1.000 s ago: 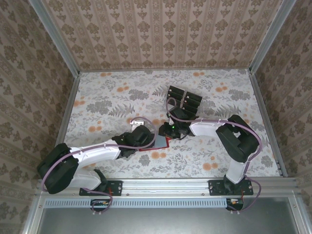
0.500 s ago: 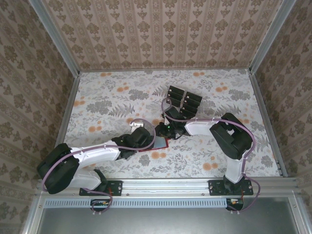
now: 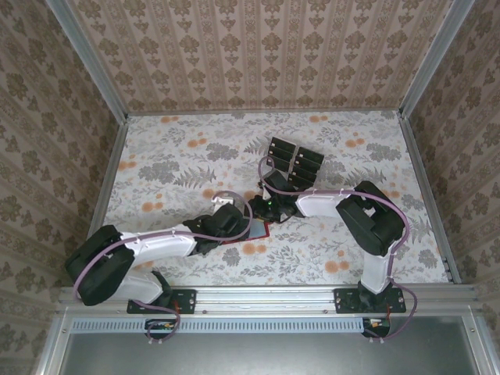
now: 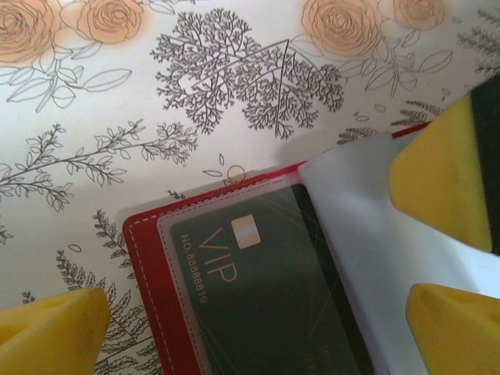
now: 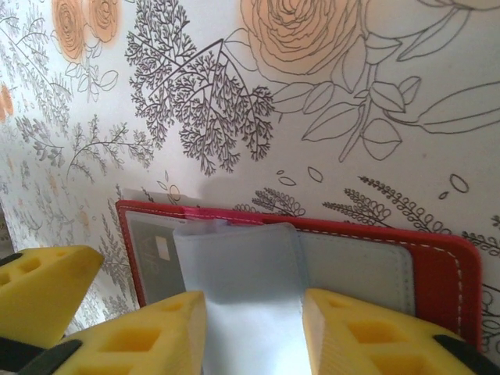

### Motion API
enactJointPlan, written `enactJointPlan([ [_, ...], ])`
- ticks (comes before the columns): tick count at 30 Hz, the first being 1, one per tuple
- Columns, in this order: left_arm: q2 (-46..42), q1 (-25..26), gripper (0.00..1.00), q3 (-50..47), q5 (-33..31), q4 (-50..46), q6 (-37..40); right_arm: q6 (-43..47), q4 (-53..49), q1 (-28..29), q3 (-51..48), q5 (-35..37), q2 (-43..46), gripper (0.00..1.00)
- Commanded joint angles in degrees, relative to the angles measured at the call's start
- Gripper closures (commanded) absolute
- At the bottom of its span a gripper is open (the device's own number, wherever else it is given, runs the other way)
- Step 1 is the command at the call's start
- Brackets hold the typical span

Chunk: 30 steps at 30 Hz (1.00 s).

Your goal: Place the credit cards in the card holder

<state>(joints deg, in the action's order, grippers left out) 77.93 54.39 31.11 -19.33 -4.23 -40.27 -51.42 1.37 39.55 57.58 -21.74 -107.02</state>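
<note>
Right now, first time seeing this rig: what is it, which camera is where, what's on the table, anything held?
The left arm and right arm are white-and-black robot arms bolted at the near edge of a floral-print table. The wide picture looks down from above and behind them. The two close-ups come from cameras on each wrist, so the yellow blocks are fingertips. On the table lie two neat columns of thin black rectangular cards and an open small red leather-like wallet, one dark VIP card under its clear sleeve. The left tool stands open above the wallet, holding nothing. The right tool straddles a pale plastic flap; whether it grips it, I cannot tell.
</note>
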Motion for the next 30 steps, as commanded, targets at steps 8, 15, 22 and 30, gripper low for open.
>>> enactJointPlan([
  [8,5.7,0.9,0.01,2.3,-2.9,-6.7,-1.4,0.3,-2.3,-0.7,1.2,0.5,1.7,0.47],
  [15,3.1,0.8,0.02,0.6,-4.1,-7.1,-3.4,0.6,-2.4,-1.3,0.4,0.7,2.5,0.46],
  [22,-0.1,0.8,0.01,-0.6,-4.8,-8.1,-4.7,0.6,-2.4,-1.4,0.2,0.8,2.0,0.46],
  [30,0.1,0.3,0.01,-1.8,-4.4,-7.7,-5.2,0.4,-1.9,-1.4,0.0,0.7,2.5,0.46],
])
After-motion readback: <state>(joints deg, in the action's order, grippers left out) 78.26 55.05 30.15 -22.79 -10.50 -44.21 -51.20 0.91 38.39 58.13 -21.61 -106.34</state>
